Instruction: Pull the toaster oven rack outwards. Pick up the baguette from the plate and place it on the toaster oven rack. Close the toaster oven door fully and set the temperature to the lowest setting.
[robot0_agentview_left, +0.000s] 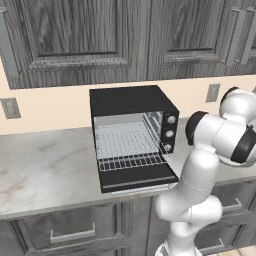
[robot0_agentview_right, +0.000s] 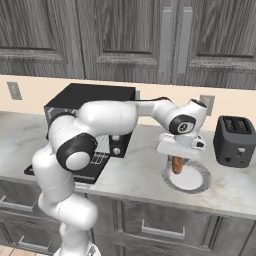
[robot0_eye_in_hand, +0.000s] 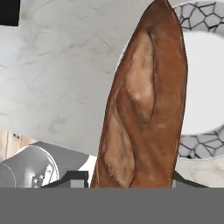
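On the marble counter (robot0_agentview_left: 45, 170) the toaster oven (robot0_agentview_left: 131, 135) stood with the toaster oven door (robot0_agentview_left: 139, 182) folded down flat toward the front edge, its silver bar handle at the outer lip, and the toaster oven rack (robot0_agentview_left: 129, 149) drawn partway out of the pale cavity so that its front wires hung over the lowered door. Three round knobs (robot0_agentview_left: 169, 133) ran in a column down the right side of the black box. Off to the right of the oven, as the right base view showed, the arm reached across and down over the plate (robot0_agentview_right: 197, 181), which lay near the counter's front edge with a smaller black slot toaster (robot0_agentview_right: 234, 141) just beyond it by the wall. Beneath the gripper (robot0_agentview_right: 177, 159) the baguette (robot0_agentview_right: 177, 164) hung roughly level, pointing front to back, over the plate's left part; whether it touched the dish could not be told. Seen from the hand view, the baguette (robot0_eye_in_hand: 142, 105) ran from between the finger tips and crossed over the plate's white centre and stone-patterned rim (robot0_eye_in_hand: 199, 146), the jaws closed against the loaf's sides, gripping it
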